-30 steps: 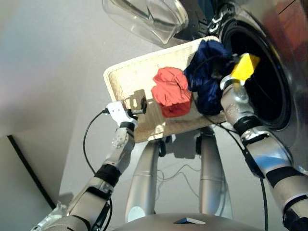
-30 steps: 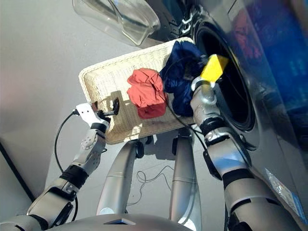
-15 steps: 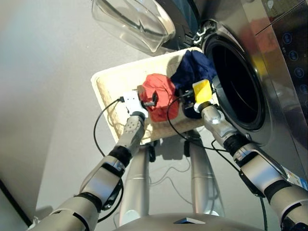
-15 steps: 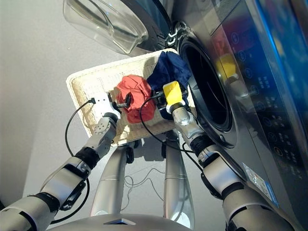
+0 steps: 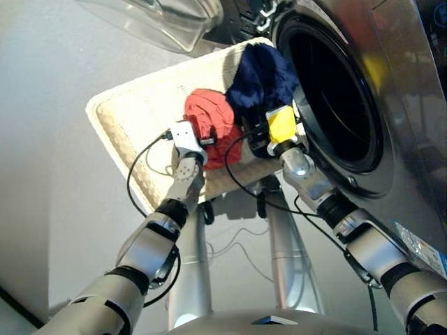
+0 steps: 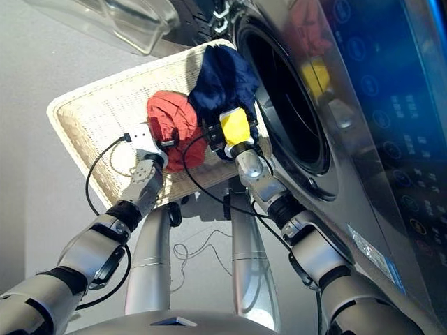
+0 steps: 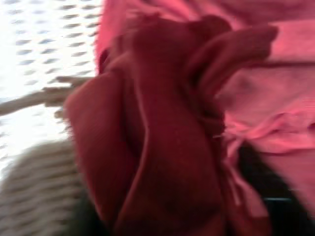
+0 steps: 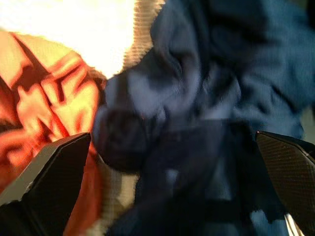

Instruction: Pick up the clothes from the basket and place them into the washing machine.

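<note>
Right gripper (image 8: 167, 187) hangs over the navy garment (image 5: 260, 75), jaws spread wide. Left gripper (image 5: 204, 139) is at the orange-red garment (image 5: 209, 120) in the basket (image 5: 133, 118); can't tell its jaws.

Drum hole (image 5: 335, 105) of washing machine (image 5: 391, 98) wide open, nothing blocking it. Glass door (image 5: 150, 21) swung off w/ clear room. Basket (image 5: 133, 118) rim just beside opening; my left half bare wicker.

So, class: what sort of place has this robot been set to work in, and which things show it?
Probably a laundry area. A front-loading washing machine stands with its glass door swung open, and a wicker basket in front of the drum hole holds an orange-red garment and a navy blue garment.
</note>
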`<state>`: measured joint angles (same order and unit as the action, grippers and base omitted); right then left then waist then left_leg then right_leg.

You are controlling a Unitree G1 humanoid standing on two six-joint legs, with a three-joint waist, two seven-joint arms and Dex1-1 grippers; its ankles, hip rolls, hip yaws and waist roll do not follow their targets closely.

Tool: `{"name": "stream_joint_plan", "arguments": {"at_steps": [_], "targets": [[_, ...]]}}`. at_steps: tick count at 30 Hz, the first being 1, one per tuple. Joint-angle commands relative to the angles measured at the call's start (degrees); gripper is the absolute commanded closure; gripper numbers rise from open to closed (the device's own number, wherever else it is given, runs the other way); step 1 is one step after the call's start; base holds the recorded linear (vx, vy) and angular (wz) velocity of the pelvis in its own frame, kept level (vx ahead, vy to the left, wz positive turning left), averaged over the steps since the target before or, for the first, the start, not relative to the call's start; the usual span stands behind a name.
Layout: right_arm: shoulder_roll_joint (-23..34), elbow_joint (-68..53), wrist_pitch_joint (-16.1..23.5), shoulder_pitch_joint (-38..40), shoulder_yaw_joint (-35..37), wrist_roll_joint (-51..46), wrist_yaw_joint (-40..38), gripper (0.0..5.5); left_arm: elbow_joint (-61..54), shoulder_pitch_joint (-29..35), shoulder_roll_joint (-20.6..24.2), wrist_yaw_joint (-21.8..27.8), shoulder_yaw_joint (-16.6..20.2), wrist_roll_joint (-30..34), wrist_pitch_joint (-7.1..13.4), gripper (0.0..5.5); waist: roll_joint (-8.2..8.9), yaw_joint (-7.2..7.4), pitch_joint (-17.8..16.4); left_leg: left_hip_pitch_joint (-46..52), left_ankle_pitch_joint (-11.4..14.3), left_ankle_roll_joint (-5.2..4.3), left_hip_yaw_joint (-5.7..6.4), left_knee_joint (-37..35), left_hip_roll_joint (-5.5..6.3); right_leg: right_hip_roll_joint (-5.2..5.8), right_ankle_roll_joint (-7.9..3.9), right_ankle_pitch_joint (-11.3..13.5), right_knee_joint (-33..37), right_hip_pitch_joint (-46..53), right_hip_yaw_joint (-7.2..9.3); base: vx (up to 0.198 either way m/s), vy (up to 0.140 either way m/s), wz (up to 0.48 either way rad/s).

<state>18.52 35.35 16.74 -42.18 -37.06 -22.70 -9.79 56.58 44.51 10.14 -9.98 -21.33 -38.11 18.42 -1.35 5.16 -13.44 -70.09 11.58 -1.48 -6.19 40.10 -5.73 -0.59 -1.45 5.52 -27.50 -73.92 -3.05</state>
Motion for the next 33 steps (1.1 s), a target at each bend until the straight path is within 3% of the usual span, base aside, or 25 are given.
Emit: {"name": "stream_joint_plan", "arguments": {"at_steps": [1, 5, 10, 15, 22, 23, 24, 33], "targets": [[-2.8, -3.0, 3.4, -0.6, -0.2, 1.8, 0.4, 0.0, -0.6, 0.7, -0.4, -0.4, 0.3, 0.3, 1.5, 5.5, 0.29, 0.2, -0.2, -0.5, -1.0, 2.83, 1.92, -0.8, 2.57, -0.09, -1.03, -3.9, -1.3, 2.5, 5.21, 0.0, 0.0, 0.0], [-1.6, -1.9, 3.3, 0.7, -0.3, 3.5, 0.7, 0.0, -4.2, -0.4, -0.7, 0.1, -0.4, -0.8, 2.8, 5.5, -0.02, 0.05, 0.6, 0.9, -2.0, 2.69, 2.4, -3.7, 3.39, 0.72, -1.15, -3.2, 0.5, 3.7, 5.56, 0.013, 0.004, 0.01], [0.5, -0.7, 2.8, 4.0, -0.3, 9.5, 0.4, 0.0, -12.0, -4.3, -1.9, 1.8, -0.6, -3.8, 5.0, 5.5, -0.57, -1.13, 1.3, 7.3, -4.7, 2.02, 2.87, -11.0, 4.57, 2.92, -1.7, -2.0, 4.8, 10.0, 6.21, 0.059, -0.014, 0.298], [2.0, -0.2, 1.6, 6.7, -0.8, 16.0, 0.0, 0.0, -18.8, -8.5, -1.5, 4.1, -0.9, -5.5, 5.8, 5.5, -0.85, -2.36, 1.5, 15.7, -6.9, 1.61, 2.83, -18.0, 5.93, 3.88, -2.24, -0.9, 9.5, 18.0, 6.75, 0.01, -0.002, 0.048], [5.3, -0.6, 0.8, 9.3, -4.3, 30.7, -0.8, 0.0, -30.1, -15.7, -0.7, 9.5, -2.0, -9.7, 5.2, 5.5, -2.04, -4.2, 2.0, 27.5, -10.5, 0.73, 3.19, -27.9, 8.18, 4.83, -3.17, 0.5, 17.1, 29.6, 7.45, -0.002, -0.001, 0.029], [5.7, -0.4, 0.8, 9.2, -5.1, 32.5, -0.7, 0.0, -31.1, -16.2, -0.5, 10.2, -2.5, -10.0, 5.1, 5.5, -1.97, -4.07, 1.6, 27.9, -12.6, 0.98, 2.84, -29.0, 8.77, 5.21, -2.89, 2.1, 18.2, 30.0, 7.86, -0.08, -0.012, 0.049], [6.0, -0.2, 0.9, 9.1, -5.7, 34.1, -1.0, 0.0, -32.2, -16.8, -0.3, 10.8, -2.9, -10.5, 5.0, 5.5, -2.13, -4.22, 1.7, 29.0, -13.0, 0.93, 2.86, -29.9, 8.86, 5.2, -2.99, 2.2, 18.8, 31.2, 8.0, -0.081, -0.016, 0.002], [7.8, -3.4, 0.8, 3.3, -13.3, 50.2, -4.8, 0.0, -39.5, -19.8, 0.3, 14.1, -7.4, -16.5, 3.0, 5.5, -3.13, -5.54, 2.4, 30.6, -13.0, 1.48, 3.59, -29.6, 9.25, 5.09, -2.7, 1.6, 18.6, 33.2, 8.39, 0.0, 0.0, 0.0]]}}
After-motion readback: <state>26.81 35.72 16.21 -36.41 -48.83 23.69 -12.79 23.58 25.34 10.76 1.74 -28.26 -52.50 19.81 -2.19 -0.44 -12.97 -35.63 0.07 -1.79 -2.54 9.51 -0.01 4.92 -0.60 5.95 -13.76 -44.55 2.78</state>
